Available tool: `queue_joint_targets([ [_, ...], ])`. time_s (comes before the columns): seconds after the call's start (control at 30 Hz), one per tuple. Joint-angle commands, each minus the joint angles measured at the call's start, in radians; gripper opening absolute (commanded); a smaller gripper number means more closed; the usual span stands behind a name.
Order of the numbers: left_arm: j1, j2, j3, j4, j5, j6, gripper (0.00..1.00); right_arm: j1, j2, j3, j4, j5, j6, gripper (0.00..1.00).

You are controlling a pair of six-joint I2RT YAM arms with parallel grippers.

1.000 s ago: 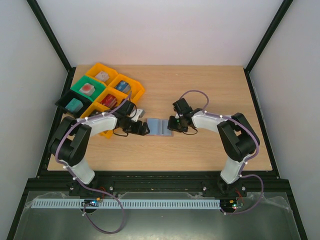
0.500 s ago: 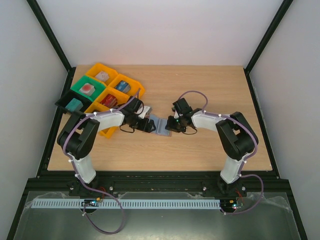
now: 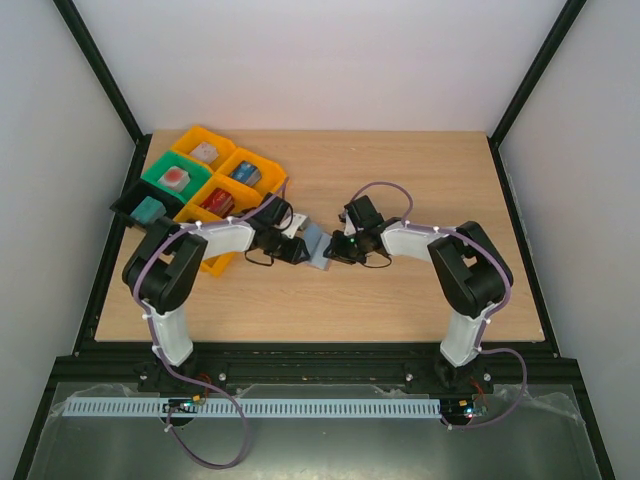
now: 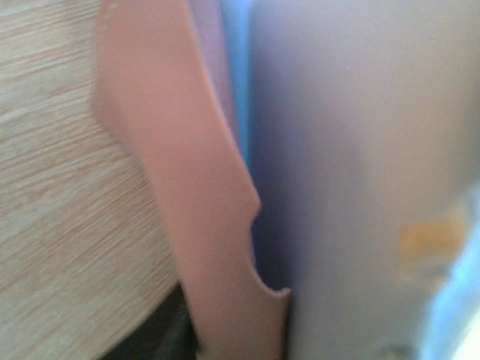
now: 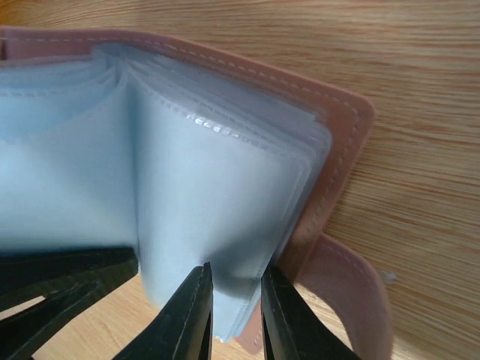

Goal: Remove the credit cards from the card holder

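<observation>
**Q:** What is shown nearest, and where is the task's thing?

**A:** Two arm bases are seen at the near edge of a pale wooden table point(image 3: 420, 300). Further in, at the table's middle, a small, flat, tan-pink, leather-like card holder point(image 5: 341, 127) is spread open between the two arms.

**Q:** How are the grippers set?

**A:** The right gripper point(image 5: 234, 319) is clamped on a bundle of clear, stitched plastic sleeves point(image 5: 225, 187) inside the holder. The left gripper point(image 3: 293, 250) is brought right up to the holder's left side. It is being closed. In its own blurred close view a flat grey-lilac face with a blue edge is seen beside the pink cover. It is judged to be one of the thin credit cards point(image 4: 352, 165), or its sleeve.

**Q:** How is this step best done?

**A:** The sleeves should be pinned firmly by the right gripper so the holder is not dragged along. One card edge, not a sleeve, should be pinched by the left gripper. It should then be drawn slowly, straight along the pocket's opening, so the plastic is not torn.

**Q:** And beyond?

**A:** At the far left, yellow, green and black plastic trays point(image 3: 280, 182) holding small coloured blocks point(image 3: 176, 179) are seen behind the left arm.
</observation>
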Motion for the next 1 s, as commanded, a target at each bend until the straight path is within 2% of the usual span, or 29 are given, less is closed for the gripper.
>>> queue_joint_targets([
  [0.0, -0.014, 0.004, -0.010, -0.006, 0.009, 0.020, 0.16, 0.007, -0.003, 0.030, 0.030, -0.023, 0.000, 0.18],
  [0.07, -0.014, -0.012, -0.021, 0.000, -0.013, 0.028, 0.04, 0.004, -0.016, 0.038, 0.011, -0.016, -0.016, 0.18],
  [0.1, -0.013, -0.021, -0.022, -0.003, -0.025, 0.033, 0.02, -0.001, -0.027, 0.041, 0.002, -0.015, -0.020, 0.18],
  [0.33, 0.003, -0.140, 0.035, -0.093, -0.076, 0.150, 0.02, -0.123, -0.220, 0.023, -0.037, -0.037, -0.098, 0.23],
  [0.53, 0.061, -0.296, 0.138, -0.222, -0.033, 0.267, 0.02, -0.199, -0.421, 0.038, -0.030, -0.115, -0.221, 0.31],
  [0.67, 0.099, -0.395, 0.282, -0.372, 0.016, 0.361, 0.02, -0.199, -0.548, 0.039, 0.078, -0.226, -0.237, 0.38],
  [0.77, 0.152, -0.454, 0.410, -0.471, 0.092, 0.398, 0.02, -0.199, -0.641, 0.033, 0.228, -0.317, -0.203, 0.45],
  [0.87, 0.184, -0.533, 0.494, -0.508, 0.179, 0.428, 0.02, -0.198, -0.702, 0.034, 0.380, -0.384, -0.149, 0.52],
  [0.97, 0.185, -0.593, 0.519, -0.493, 0.257, 0.403, 0.02, -0.186, -0.717, 0.069, 0.456, -0.418, -0.108, 0.56],
])
